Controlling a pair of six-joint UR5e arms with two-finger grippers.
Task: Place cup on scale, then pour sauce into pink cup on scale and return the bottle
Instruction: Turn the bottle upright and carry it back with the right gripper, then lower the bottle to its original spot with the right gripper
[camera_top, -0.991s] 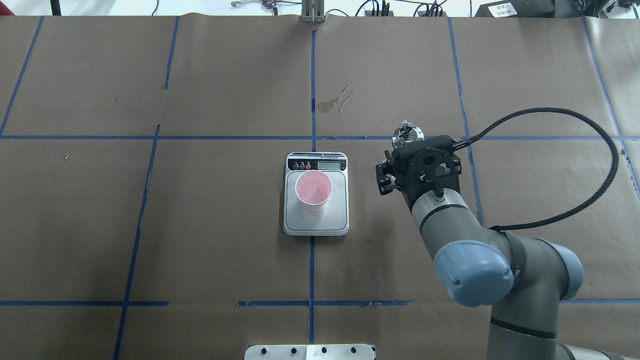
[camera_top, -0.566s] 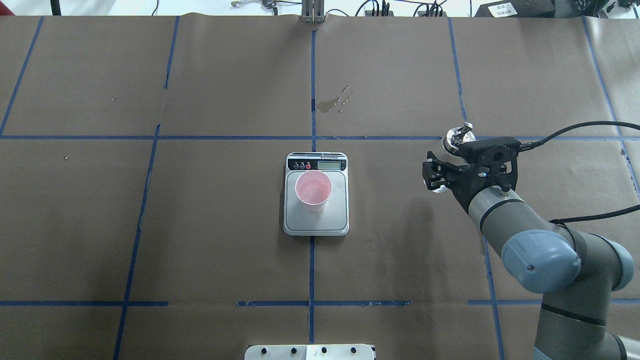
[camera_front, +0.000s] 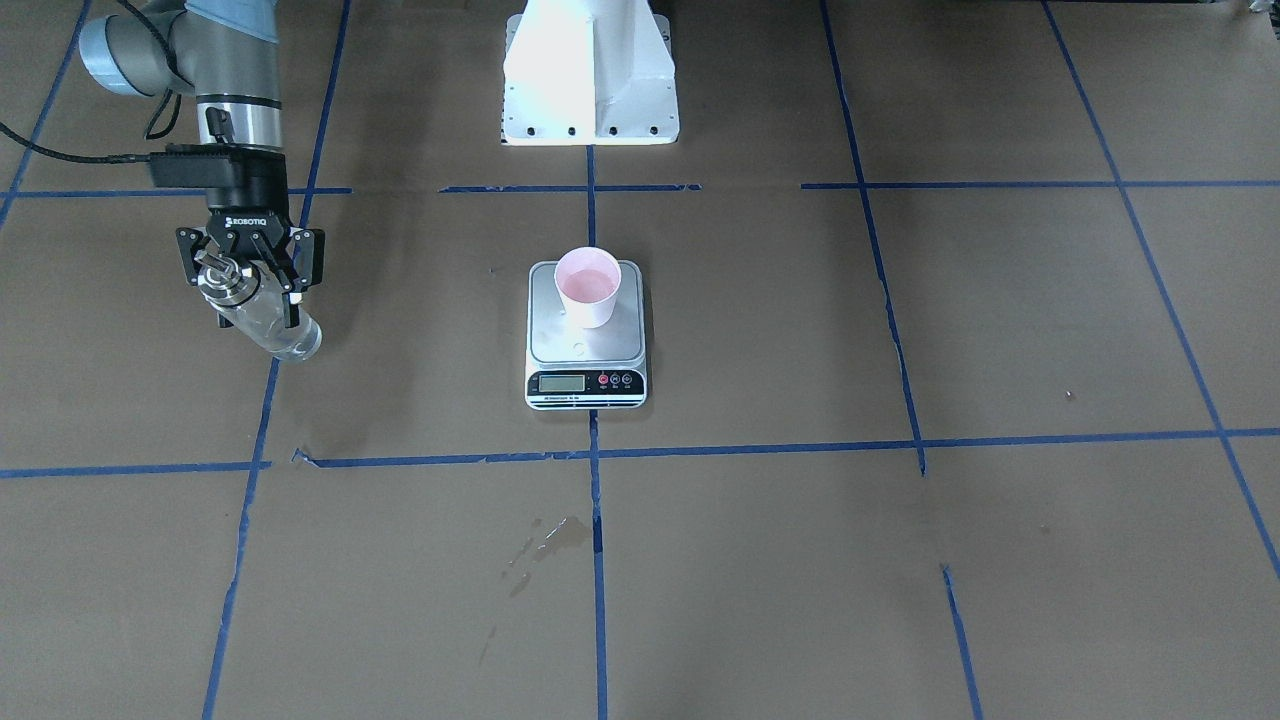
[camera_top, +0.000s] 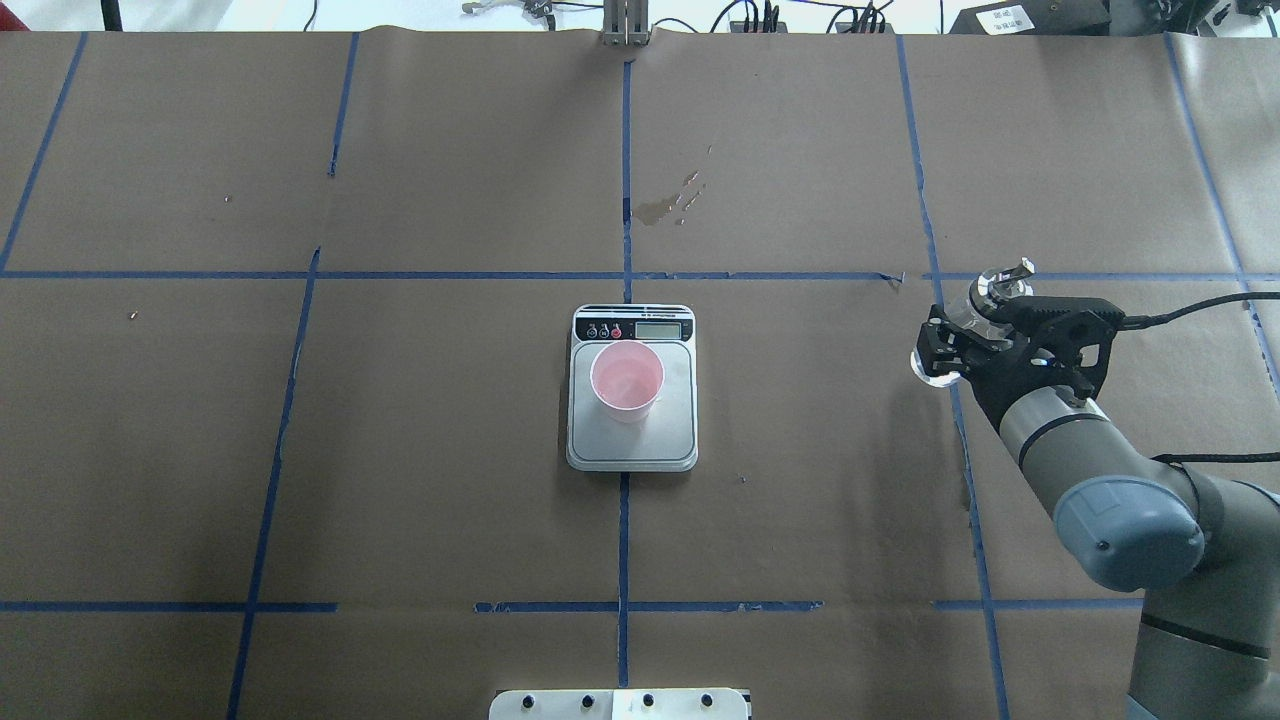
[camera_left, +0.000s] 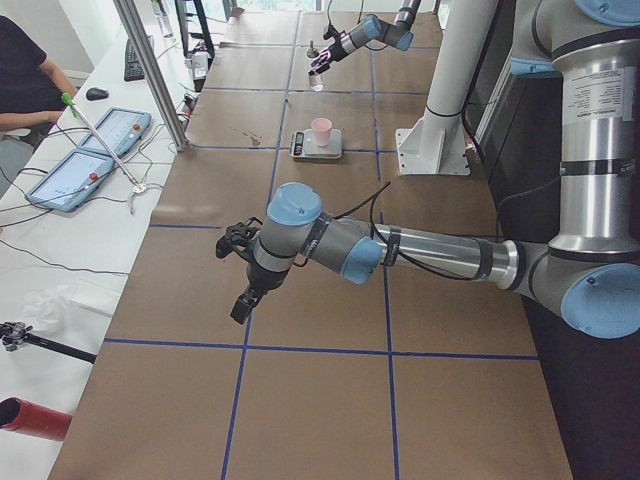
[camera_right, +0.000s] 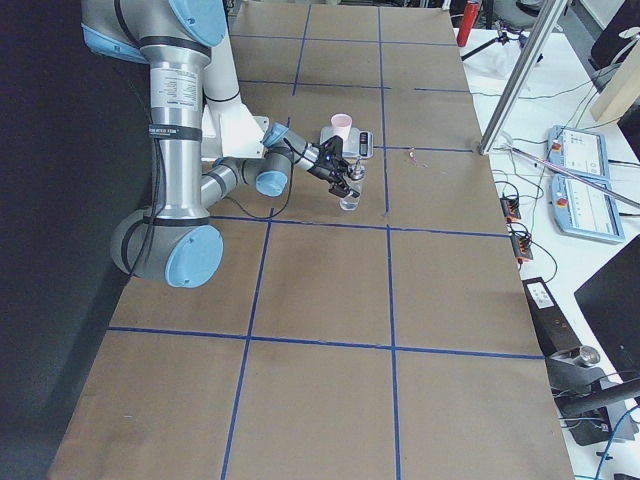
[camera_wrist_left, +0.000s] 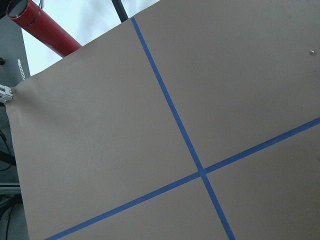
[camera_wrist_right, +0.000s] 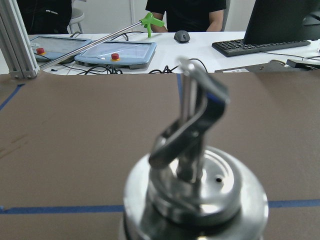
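Observation:
The pink cup (camera_top: 627, 380) stands upright on the silver scale (camera_top: 672, 432) at the table's middle; both also show in the front view, the cup (camera_front: 588, 285) on the scale (camera_front: 585, 347). My right gripper (camera_top: 955, 338) is shut on the clear glass bottle (camera_top: 996, 285), far to the right of the scale. In the front view the right gripper (camera_front: 245, 285) holds the bottle (camera_front: 282, 336) tilted, low over the table. The right wrist view shows its metal cap and spout (camera_wrist_right: 195, 185) close up. My left gripper (camera_left: 240, 270) shows only in the left side view; it is open and empty.
A dried stain (camera_top: 665, 205) marks the brown paper beyond the scale. The white robot pedestal (camera_front: 590, 70) stands in front of the scale, at the near edge. Blue tape lines cross the table. Operators' tablets (camera_left: 70, 175) and a person sit at the far side desk.
My right arm has swung to the right, away from the scale, carrying the bottle with it. The cup and scale have not moved.

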